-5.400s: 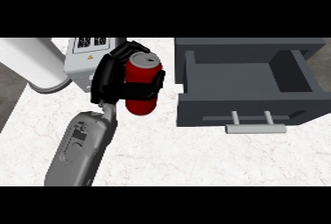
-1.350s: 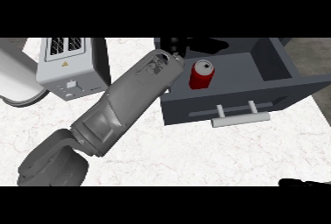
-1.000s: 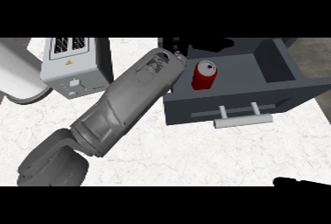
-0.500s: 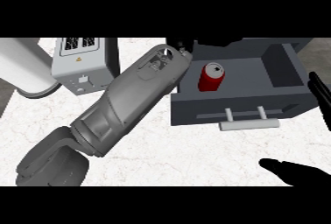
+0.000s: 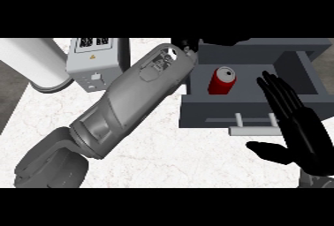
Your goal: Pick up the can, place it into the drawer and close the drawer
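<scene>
The red can lies inside the open grey drawer, its silver top facing up, with nothing touching it. My left forearm stretches diagonally from the lower left to the drawer's back left corner, where only a bit of the left hand shows at the picture's top. My right hand is open, fingers straight and pointing up, right in front of the drawer's front panel. It covers the right end of the drawer's handle.
A grey box-shaped appliance and a white cylinder stand at the back left of the white marble counter. The counter's left edge borders dark floor.
My right hand has come up from the lower right edge to stand open before the drawer's front. The can stays in the drawer, and the left arm has barely moved.
</scene>
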You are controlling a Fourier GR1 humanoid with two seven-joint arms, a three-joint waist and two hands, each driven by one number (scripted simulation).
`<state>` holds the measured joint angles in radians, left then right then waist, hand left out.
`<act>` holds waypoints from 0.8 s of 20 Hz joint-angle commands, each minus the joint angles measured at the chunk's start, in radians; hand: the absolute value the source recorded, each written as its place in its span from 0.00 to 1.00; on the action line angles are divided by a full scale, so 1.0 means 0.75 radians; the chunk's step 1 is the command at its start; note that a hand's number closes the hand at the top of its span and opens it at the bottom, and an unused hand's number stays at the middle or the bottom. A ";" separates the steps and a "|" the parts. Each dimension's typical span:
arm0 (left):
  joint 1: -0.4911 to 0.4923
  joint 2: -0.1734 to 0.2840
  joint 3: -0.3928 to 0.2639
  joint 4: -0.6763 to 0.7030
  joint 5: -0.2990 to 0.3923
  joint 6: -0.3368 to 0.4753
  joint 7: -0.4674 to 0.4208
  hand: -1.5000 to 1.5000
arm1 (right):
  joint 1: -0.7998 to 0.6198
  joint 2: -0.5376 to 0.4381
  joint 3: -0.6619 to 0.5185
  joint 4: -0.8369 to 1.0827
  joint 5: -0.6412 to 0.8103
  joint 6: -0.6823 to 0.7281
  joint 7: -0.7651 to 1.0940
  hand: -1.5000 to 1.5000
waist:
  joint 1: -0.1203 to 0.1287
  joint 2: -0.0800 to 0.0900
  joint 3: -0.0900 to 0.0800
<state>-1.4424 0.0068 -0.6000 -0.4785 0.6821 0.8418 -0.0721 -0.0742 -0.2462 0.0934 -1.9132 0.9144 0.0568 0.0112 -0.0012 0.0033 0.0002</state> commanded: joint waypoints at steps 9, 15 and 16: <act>0.121 0.236 -0.051 -0.331 -0.124 -0.013 0.253 0.00 | -0.219 0.134 -0.035 0.625 0.198 -0.370 -0.080 0.00 | 0.045 -0.013 0.000; 0.176 0.344 -0.025 -0.456 -0.135 -0.035 0.329 0.00 | -0.281 0.178 -0.043 0.912 0.299 -0.555 -0.133 0.00 | 0.057 -0.009 0.001; 0.217 0.373 -0.061 -0.517 -0.150 -0.041 0.350 0.00 | -0.312 0.164 -0.086 0.950 0.298 -0.591 -0.133 0.00 | 0.076 -0.012 0.001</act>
<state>-1.3217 0.2371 -0.6254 -0.7752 0.5859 0.8155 0.1385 -0.2869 -0.1587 0.0370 -1.3518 1.0996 -0.3071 -0.0895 0.0361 -0.0184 -0.0162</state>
